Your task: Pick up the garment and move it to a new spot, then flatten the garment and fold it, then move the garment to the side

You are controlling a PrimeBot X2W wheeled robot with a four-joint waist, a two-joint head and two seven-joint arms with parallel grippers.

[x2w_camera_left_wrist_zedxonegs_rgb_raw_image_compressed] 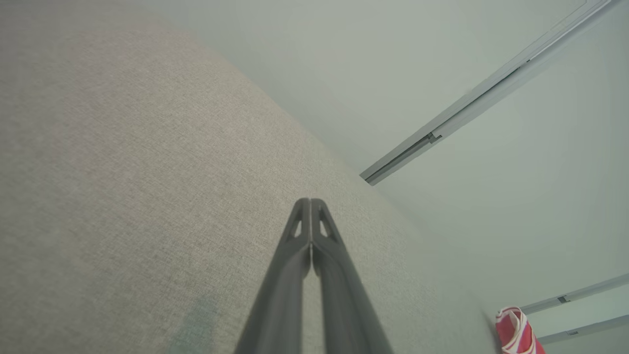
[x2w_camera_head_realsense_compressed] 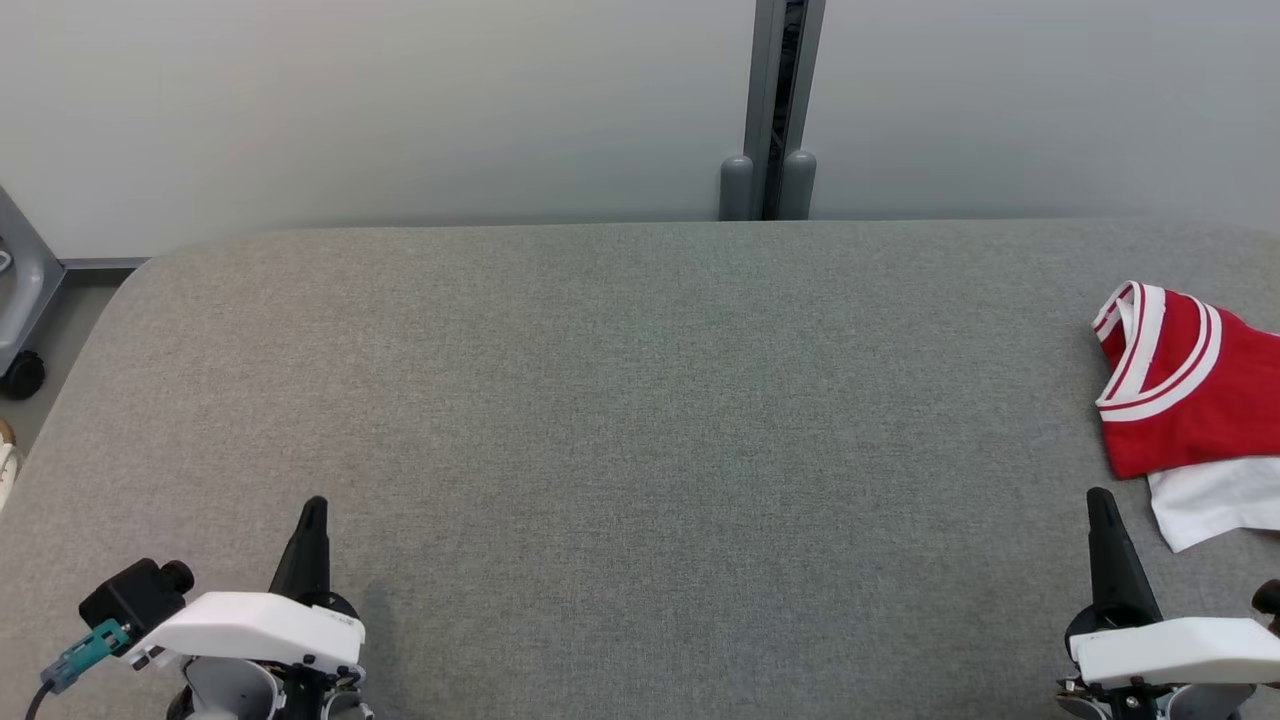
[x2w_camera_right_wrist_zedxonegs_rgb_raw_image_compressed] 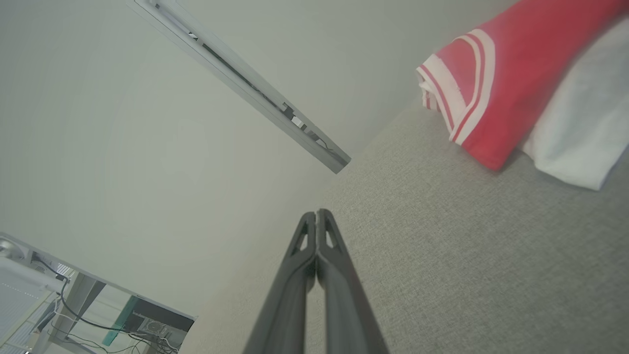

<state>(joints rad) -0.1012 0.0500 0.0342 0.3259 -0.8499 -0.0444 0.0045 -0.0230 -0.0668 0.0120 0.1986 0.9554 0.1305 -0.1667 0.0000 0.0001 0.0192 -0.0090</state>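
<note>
The garment (x2w_camera_head_realsense_compressed: pixel 1195 395) is red with white-striped trim and a white part beneath it, lying folded at the right edge of the grey padded table (x2w_camera_head_realsense_compressed: pixel 620 420). It also appears in the right wrist view as the garment (x2w_camera_right_wrist_zedxonegs_rgb_raw_image_compressed: pixel 511 83) at upper right, and as a small garment (x2w_camera_left_wrist_zedxonegs_rgb_raw_image_compressed: pixel 516 332) at the bottom right of the left wrist view. My right gripper (x2w_camera_head_realsense_compressed: pixel 1100 497) is shut and empty, a short way in front of the garment's white corner, apart from it. My left gripper (x2w_camera_head_realsense_compressed: pixel 315 503) is shut and empty near the table's front left. Both pairs of fingertips touch: left gripper (x2w_camera_left_wrist_zedxonegs_rgb_raw_image_compressed: pixel 310 200), right gripper (x2w_camera_right_wrist_zedxonegs_rgb_raw_image_compressed: pixel 316 212).
A pale wall with a grey vertical post (x2w_camera_head_realsense_compressed: pixel 775 110) runs behind the table. A grey frame with a caster wheel (x2w_camera_head_realsense_compressed: pixel 22 375) stands off the table's left end. A desk with cables (x2w_camera_right_wrist_zedxonegs_rgb_raw_image_compressed: pixel 73 309) shows in the right wrist view.
</note>
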